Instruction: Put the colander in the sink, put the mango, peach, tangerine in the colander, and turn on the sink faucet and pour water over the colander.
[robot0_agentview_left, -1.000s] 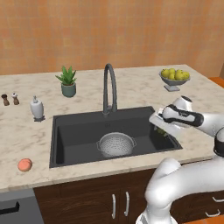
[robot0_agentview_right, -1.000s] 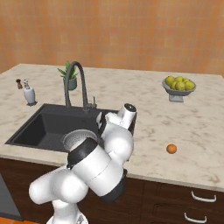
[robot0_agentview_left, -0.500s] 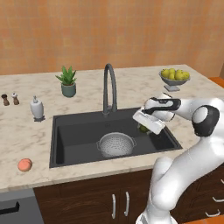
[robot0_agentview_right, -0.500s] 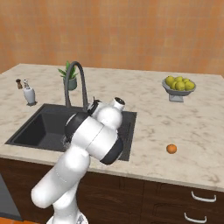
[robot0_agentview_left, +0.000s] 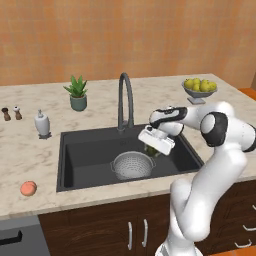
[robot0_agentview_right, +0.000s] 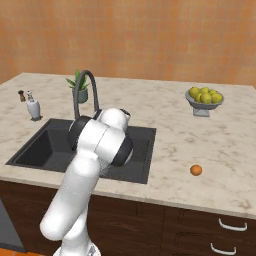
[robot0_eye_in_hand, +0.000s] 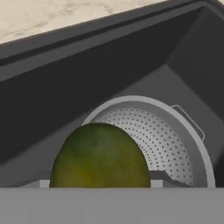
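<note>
**Mango over the colander, two fruits to go**

Closest to you in the hand view, the mango (robot0_eye_in_hand: 99, 156) sits between the tips of your pincer (robot0_agentview_left: 153, 148), so the pincer is closed on the mango. You hold it over the sink (robot0_agentview_left: 90, 155), just above the right edge of the colander (robot0_agentview_left: 132, 165). The colander is already down in the black sink, and nothing lies inside it. So the first job looks done, and the mango is close to going in.

Farther out, the peach (robot0_agentview_left: 28, 188) waits on the tabletop (robot0_agentview_left: 30, 150) at the front left of the sink. The tangerine (robot0_agentview_right: 196, 170) sits on the tabletop well to the right of the sink. You must fetch both. At the back, no water comes from the sink faucet (robot0_agentview_left: 126, 100), so that job is left too.
</note>
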